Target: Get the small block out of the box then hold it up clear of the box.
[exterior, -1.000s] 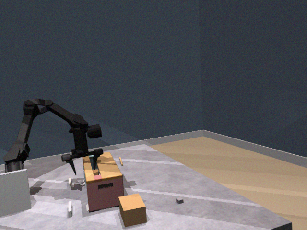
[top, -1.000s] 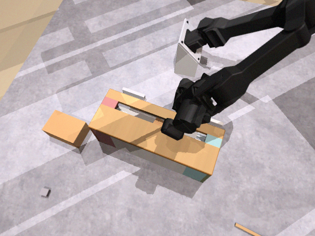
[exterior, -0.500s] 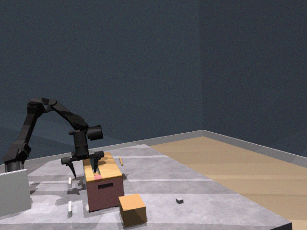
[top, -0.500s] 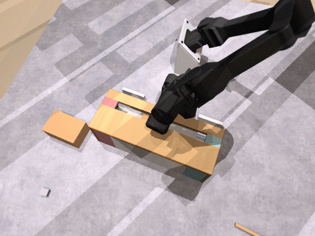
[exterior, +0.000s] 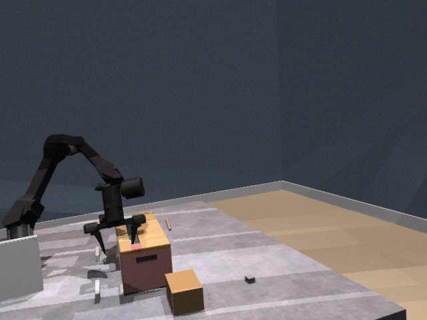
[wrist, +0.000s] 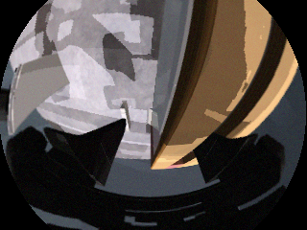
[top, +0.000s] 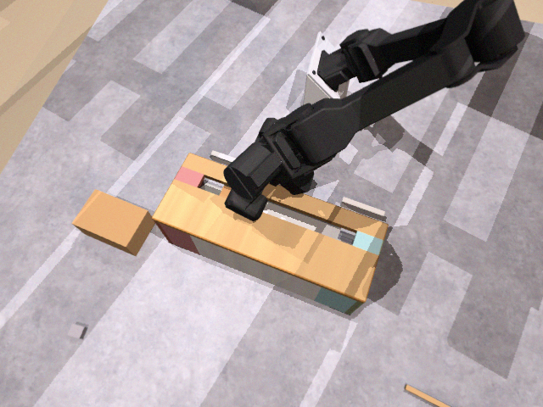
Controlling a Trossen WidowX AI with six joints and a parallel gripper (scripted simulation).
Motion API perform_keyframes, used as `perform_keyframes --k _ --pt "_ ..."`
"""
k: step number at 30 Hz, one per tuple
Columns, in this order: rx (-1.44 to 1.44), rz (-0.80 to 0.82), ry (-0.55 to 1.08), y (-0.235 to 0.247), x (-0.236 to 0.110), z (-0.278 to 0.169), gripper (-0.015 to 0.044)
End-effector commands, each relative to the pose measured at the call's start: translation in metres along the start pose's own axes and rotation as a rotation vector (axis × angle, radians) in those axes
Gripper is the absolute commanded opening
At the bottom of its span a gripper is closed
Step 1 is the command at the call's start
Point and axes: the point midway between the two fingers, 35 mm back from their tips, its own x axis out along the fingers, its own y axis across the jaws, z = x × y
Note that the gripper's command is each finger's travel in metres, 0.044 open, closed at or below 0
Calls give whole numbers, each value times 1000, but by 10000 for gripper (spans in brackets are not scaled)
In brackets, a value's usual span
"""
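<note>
The gripper [exterior: 115, 237] points straight down over the long tan-topped box [top: 245, 231], spread wide and grasping nothing. In the exterior view one finger [exterior: 133, 237] reaches down into the slot that runs along the box's top, while the other finger [exterior: 100, 241] hangs outside the box's wall, over the worktop [top: 153, 332]. The wrist view agrees: one dark fingertip [wrist: 106, 148] stands against the grey worktop, the other [wrist: 218, 156] against the tan box top, with the box's edge running between them.

Seen from above, the gripper sits nearer the slot's pink-marked end [top: 188, 176] than its pale blue end [top: 367, 241]. The small block cannot be made out inside the box in any view; the arm's wrist covers part of the slot.

Just beyond the pink end of the box, apart from it, lies a tan block-shaped crate [top: 113, 220]. Farther from the gripper, on the worktop, rests a small grey cube [top: 77, 330].
</note>
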Motion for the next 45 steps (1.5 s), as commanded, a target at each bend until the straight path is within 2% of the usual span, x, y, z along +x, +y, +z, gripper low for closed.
perform_keyframes --k 1,16,19,24,29,30,33,34,45 --pt "-2 6 2 0 6 -13 400" --pt "-2 6 5 1 20 -51 400" --pt "-1 4 6 -1 5 -56 400" --pt "4 1 7 0 -40 -68 400" --pt "15 -9 6 -1 -38 -70 400" --pt "33 -10 5 -1 -38 -70 374" --pt "285 -22 -19 1 -38 -73 295" --pt "394 -26 -30 3 -38 -74 285" --pt "1585 7 -179 15 -37 -88 285"
